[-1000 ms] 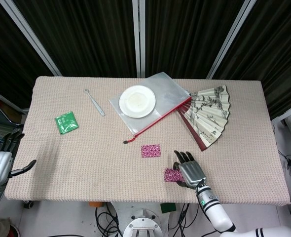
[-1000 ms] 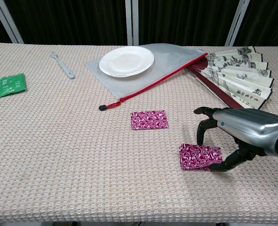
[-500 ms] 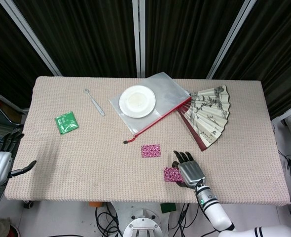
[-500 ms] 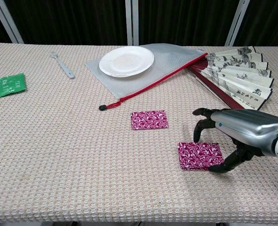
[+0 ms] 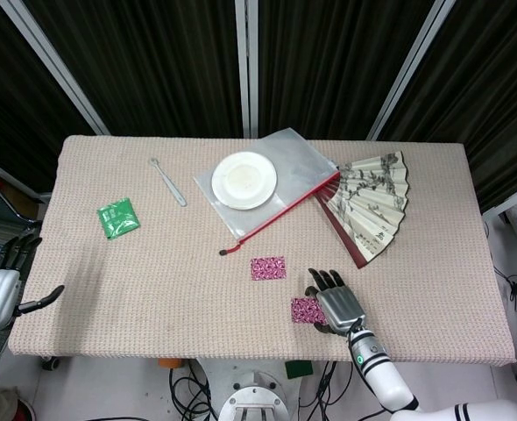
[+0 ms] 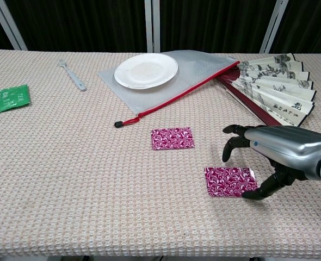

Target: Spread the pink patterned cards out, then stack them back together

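1. The right hand (image 6: 275, 157) sits at the lower right of the chest view, arched over the right edge of the near pink card (image 6: 229, 181). Its thumb tip touches the card's lower right corner, while the other fingers (image 6: 231, 145) curl in the air above the far edge. It looks like a loose contact, not a firm pinch; I cannot tell whether the card is actually gripped.
2. The near pink card lies flat on the table (image 6: 68, 163), and a white edge shows at its upper right corner, so it may be more than one card.
3. The far pink card (image 6: 172, 138) lies flat, up and to the left of the near one and clearly apart from it, below the zip pouch (image 6: 204, 68).
4. The left hand (image 5: 3, 285) hangs off the lower left table edge in the head view, fingers apart, holding nothing.
5. Risks, as I judge them: the thumb could slide the card across the woven cloth instead of lifting it. A thin card lying flat gives little edge to catch, so the fingers may close on nothing. If it is a small stack, a sideways push could skew it.
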You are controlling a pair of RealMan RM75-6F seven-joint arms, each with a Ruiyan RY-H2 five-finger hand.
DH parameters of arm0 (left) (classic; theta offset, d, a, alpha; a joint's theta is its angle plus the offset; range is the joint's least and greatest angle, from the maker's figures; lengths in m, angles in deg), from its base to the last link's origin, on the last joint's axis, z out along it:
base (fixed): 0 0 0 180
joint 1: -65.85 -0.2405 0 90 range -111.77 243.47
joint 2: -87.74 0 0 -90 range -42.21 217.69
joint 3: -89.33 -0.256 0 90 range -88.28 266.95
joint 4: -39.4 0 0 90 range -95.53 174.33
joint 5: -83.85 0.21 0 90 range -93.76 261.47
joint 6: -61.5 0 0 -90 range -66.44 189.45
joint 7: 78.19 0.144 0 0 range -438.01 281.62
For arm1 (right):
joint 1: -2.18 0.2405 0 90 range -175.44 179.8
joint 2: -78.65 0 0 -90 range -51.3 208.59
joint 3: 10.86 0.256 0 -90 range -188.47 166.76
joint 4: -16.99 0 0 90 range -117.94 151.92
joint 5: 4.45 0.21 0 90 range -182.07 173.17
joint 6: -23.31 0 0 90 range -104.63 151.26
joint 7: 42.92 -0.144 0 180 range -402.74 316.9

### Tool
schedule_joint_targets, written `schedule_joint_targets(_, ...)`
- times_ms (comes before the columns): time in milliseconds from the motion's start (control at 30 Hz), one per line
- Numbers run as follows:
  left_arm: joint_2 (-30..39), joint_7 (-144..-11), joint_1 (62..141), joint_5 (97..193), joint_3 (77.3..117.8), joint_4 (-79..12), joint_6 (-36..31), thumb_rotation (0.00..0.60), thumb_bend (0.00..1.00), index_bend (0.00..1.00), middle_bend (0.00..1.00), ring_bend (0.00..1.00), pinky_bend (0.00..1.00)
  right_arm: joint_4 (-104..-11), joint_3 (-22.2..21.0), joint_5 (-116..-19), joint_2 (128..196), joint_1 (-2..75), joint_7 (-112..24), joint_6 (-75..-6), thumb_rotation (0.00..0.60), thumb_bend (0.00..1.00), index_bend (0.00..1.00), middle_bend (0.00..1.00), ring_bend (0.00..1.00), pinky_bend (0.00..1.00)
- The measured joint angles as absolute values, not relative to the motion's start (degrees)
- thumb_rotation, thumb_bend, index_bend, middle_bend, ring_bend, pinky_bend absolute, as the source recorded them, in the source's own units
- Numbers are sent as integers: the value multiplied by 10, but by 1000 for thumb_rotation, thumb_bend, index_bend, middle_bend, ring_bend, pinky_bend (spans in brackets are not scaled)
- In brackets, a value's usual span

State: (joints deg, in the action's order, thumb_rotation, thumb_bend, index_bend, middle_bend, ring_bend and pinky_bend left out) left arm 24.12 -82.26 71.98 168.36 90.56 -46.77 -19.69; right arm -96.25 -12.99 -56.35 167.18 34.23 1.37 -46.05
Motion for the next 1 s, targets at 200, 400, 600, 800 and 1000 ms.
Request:
schedule_joint_targets(200,243,-824,718,1684,905,-467,-199,110,105,73,50,32,170,-954,-102,-588,1672,347,-5,-467,600,477,323,1,0,0)
schedule_joint_targets(400,242,-825,717,1681,905,-466,-198,110,105,73,50,32,170,-905,-57,-564,1702,380,10,-452,600,476,319,0,0,0)
schedule_joint_targets(600,237,-826,720,1679,905,-461,-189,110,104,73,50,32,170,-823,-15,-479,1765,425,40,-428,600,464,299,0,0,0)
schedule_joint_targets(800,237,-830,722,1677,905,-456,-183,107,105,73,50,32,170,-766,3,-453,1813,458,42,-407,600,464,294,0,0,0)
schedule_joint_targets(1000,234,-835,722,1675,903,-449,-177,108,105,73,50,32,170,-755,5,-450,1825,469,34,-400,600,466,293,0,0,0)
